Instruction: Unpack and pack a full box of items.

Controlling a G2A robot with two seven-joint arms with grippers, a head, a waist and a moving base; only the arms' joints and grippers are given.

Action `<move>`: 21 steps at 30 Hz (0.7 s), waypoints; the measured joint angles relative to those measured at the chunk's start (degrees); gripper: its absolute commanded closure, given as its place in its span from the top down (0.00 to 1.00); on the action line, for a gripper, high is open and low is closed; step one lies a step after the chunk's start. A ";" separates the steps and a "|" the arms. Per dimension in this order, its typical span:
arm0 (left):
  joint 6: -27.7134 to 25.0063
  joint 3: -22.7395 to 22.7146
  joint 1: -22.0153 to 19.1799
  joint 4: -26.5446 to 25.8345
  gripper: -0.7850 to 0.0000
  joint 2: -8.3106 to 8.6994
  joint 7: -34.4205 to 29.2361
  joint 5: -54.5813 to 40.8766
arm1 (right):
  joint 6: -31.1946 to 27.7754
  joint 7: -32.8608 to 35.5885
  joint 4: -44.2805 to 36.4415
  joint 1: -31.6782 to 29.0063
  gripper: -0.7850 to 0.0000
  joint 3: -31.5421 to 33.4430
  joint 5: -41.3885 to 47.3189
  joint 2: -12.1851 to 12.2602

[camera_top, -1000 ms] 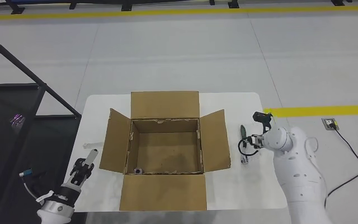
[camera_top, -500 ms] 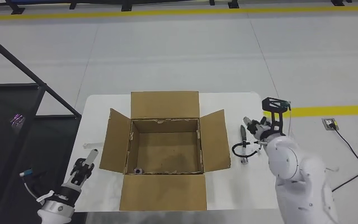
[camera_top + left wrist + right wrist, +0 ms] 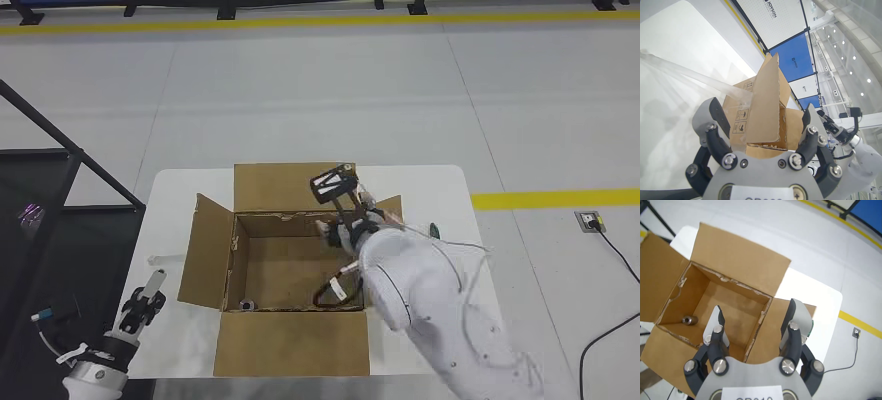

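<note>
Matt brown cardboard is being shown across the box point(image 3: 295, 186), its torn rims rough. The cylinder point(image 3: 690, 320) inside is being seen as dull dark metal. The counter point(image 3: 420, 185) is being shown smooth and white. Brushed metal, shiny screws and matt black pads are being displayed on the right tool point(image 3: 755, 305) and left tool point(image 3: 762, 105).

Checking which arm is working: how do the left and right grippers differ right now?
The left gripper sits low beside the box, outside it; the right gripper hangs above the box opening. The left faces the box sideways; the right looks down into it, toward a small metal cylinder. Both are open and empty.
</note>
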 measured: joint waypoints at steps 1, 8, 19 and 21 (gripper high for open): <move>0.02 0.01 0.00 0.00 1.00 0.00 -0.01 0.01 | 0.27 1.21 3.03 2.31 1.00 -1.66 1.13 -0.69; 0.14 0.01 0.00 -0.04 1.00 0.01 0.05 0.08 | 2.83 10.22 23.23 14.65 1.00 -12.00 9.36 -5.90; 0.14 0.01 0.00 -0.04 1.00 0.01 0.05 0.08 | 2.78 9.90 23.00 14.47 1.00 -11.90 9.28 -5.86; 0.14 0.01 0.00 -0.04 1.00 0.01 0.05 0.08 | 2.78 9.90 23.00 14.47 1.00 -11.90 9.28 -5.86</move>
